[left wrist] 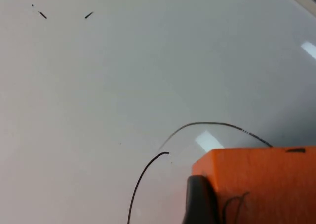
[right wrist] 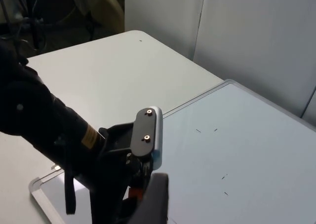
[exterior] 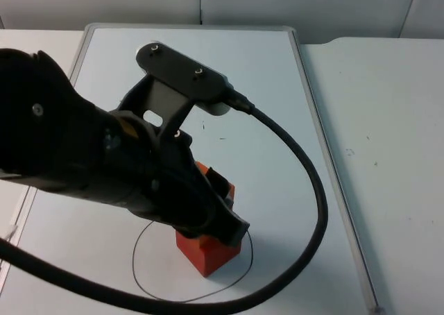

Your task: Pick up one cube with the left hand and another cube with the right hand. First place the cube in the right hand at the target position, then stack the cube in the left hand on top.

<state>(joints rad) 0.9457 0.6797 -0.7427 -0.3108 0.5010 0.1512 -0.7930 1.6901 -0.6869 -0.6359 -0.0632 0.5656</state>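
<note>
Left claw [exterior: 220, 221] clamps an orange cube [exterior: 223, 188] atop a red cube [exterior: 207, 252] inside the drawn circle [exterior: 146, 277]; right claw is empty, but how far open it is cannot be told.

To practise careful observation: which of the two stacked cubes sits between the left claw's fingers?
The upper cube, held by the left claw. The lower cube stands beneath it on the table, inside the drawn circle.
</note>
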